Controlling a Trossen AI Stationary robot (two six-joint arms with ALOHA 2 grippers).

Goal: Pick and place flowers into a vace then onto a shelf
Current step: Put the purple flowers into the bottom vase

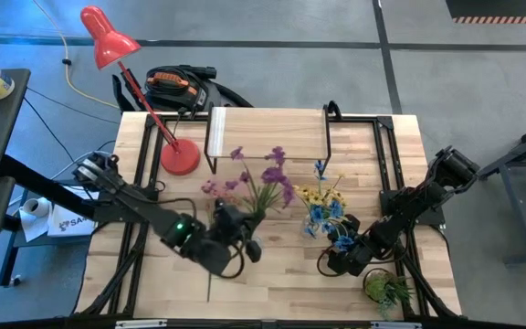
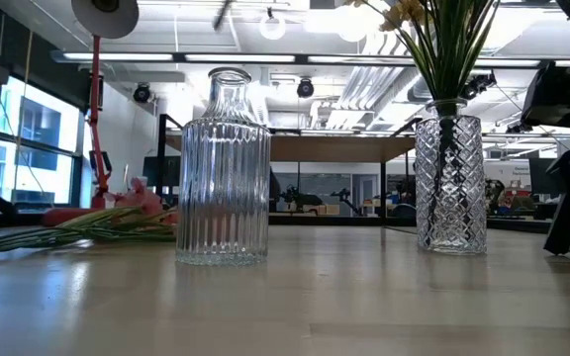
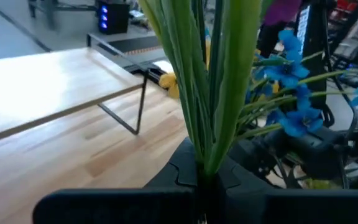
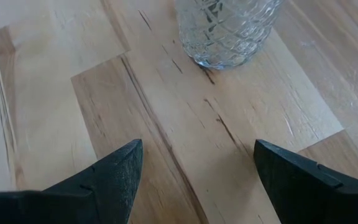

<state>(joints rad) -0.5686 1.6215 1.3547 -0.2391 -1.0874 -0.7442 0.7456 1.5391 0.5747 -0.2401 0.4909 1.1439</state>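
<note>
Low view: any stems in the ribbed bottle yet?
No. The ribbed bottle stands empty on the table, while green stems fill only the diamond-cut vase beside it.

Both arms are dark and jointed, the left arm bearing a small green light near its wrist; the right end effector shows two wedge-shaped black fingers.

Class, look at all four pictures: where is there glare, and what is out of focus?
Low view: ceiling lights flare white behind the ribbed vase and the diamond-cut vase, and the near tabletop is soft. Left wrist view: the green stems held close up are blurred. Right wrist view: the fingers are soft-edged, the wood grain sharper.
</note>
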